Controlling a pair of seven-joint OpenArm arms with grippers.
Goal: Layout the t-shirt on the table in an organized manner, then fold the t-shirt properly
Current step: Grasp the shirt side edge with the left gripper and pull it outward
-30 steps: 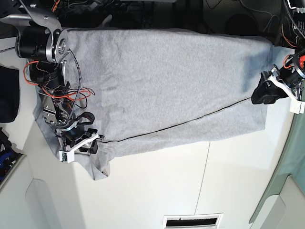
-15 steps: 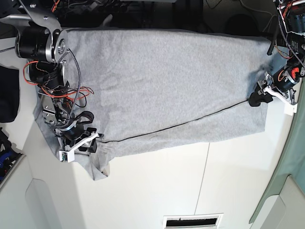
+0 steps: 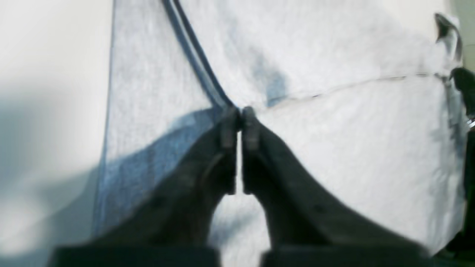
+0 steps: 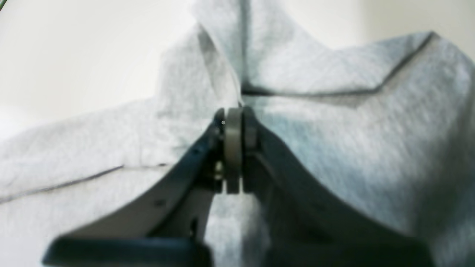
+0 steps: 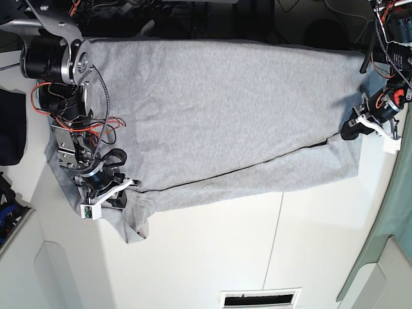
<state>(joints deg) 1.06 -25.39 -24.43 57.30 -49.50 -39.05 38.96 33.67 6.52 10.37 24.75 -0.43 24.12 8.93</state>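
Tabletop (image 5: 212,257) white and bare along the near edge, thin seam crossing it. Beyond, t-shirt (image 5: 219,109) spread flat across the table, dark trim line running diagonally over the grey cloth. Right gripper (image 5: 122,190) at base view's left, clenched on the shirt's edge where cloth bunches. Left gripper (image 5: 347,132) opposite, pinched tight on the trim line (image 3: 196,52) at the shirt's edge. Cabling and motors behind.
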